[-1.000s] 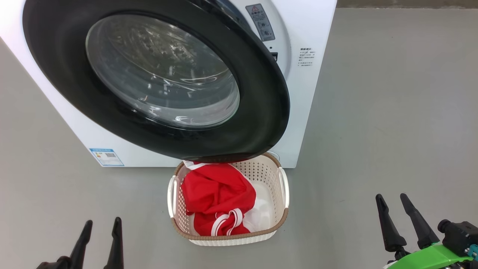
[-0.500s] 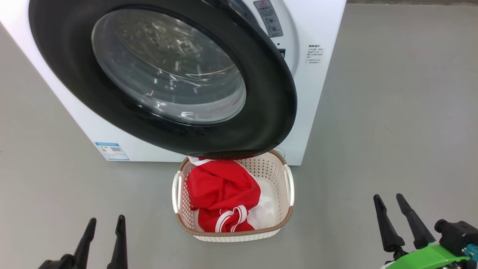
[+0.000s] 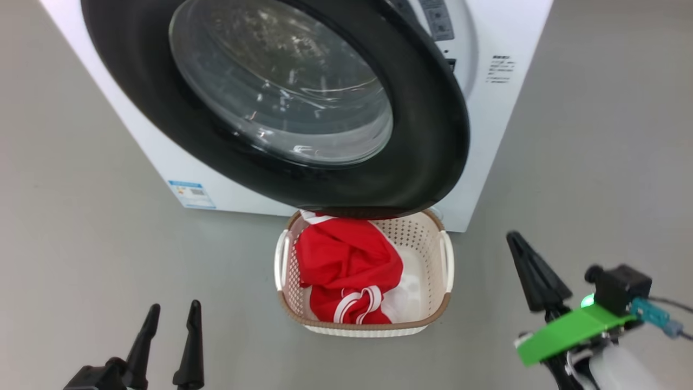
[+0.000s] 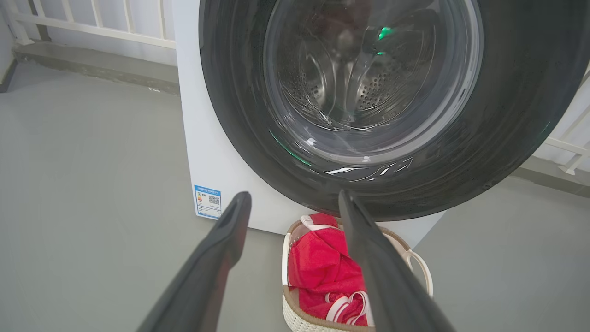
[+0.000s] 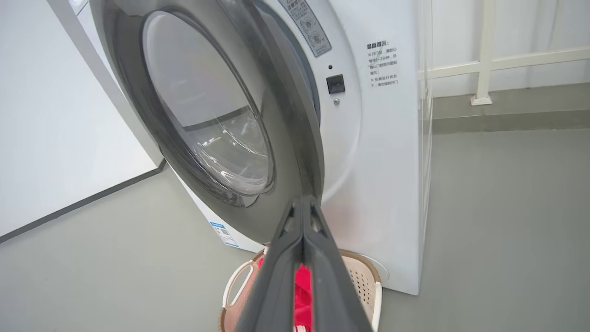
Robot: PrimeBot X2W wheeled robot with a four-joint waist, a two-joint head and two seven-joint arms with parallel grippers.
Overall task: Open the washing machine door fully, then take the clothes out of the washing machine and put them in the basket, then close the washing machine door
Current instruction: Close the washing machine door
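Head view has the left gripper [image 3: 174, 306] low, its jaws spread wide with nothing between them and their tips pointing toward the washing machine [image 3: 503, 119]. Ahead of those jaws and off to their right, the basket [image 3: 447, 301] sits on the grey floor [image 3: 81, 227]. The red and white clothes [image 3: 346, 260] are piled inside it, mostly in the half nearer the left jaws. The right gripper [image 3: 514, 239] has its jaws pressed together on nothing. The basket lies to their left, near but apart.

Beyond both pairs of jaws, the washing machine door [image 3: 427, 162] stands swung out from the machine's front, and its black rim hangs over the far end of the basket. A small blue label [image 3: 190, 194] on the machine is straight ahead of the left jaws.

In the left wrist view, the door's lower rim crosses the top right of the gap between the spread jaws, with the clothes just below it.

In the right wrist view, the closed tips line up with the door's lower edge. Contact cannot be told there, but the head view shows them clear of it.
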